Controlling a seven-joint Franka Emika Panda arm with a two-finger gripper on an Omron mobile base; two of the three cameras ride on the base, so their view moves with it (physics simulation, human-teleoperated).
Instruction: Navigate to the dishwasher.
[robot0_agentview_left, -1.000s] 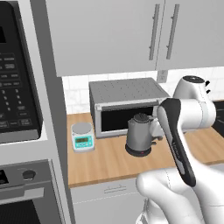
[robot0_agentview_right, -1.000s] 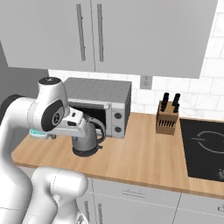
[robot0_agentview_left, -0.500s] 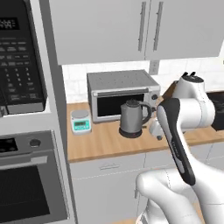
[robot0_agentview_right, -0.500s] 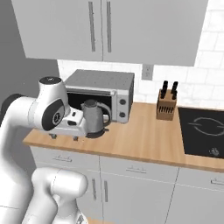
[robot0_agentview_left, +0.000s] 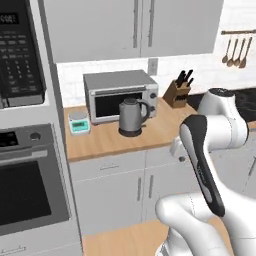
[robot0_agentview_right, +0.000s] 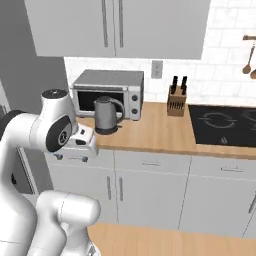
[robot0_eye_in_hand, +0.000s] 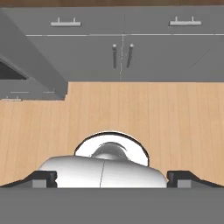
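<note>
I am on the driving step, and I judge it is not done. My arm is tucked in over my base. My gripper (robot0_eye_in_hand: 111, 178) points down at the wood floor (robot0_eye_in_hand: 175, 122), its two tips are far apart, and it holds nothing.

From left to right in front of me: a tall oven (robot0_agentview_left: 27, 200) with a black panel (robot0_agentview_left: 20, 55) above it. Then comes the counter (robot0_agentview_left: 150, 132), with a small scale (robot0_agentview_left: 79, 122), a toaster oven, a kettle (robot0_agentview_left: 131, 116) just in front of the toaster oven, and a knife block (robot0_agentview_left: 179, 90). Past that is the black cooktop (robot0_agentview_right: 220, 122), with spoons (robot0_agentview_left: 235, 50) hanging on the wall.

Under the counter I find light grey doors (robot0_agentview_right: 115, 187) with short handles. None has one long black bar, so I cannot tell where the dishwasher is yet.

The oven blocks the far left. So I think my base should roll or turn to the right, along the cabinets, until a flat grey front with a long bar comes up. Then I should stop, facing it.
</note>
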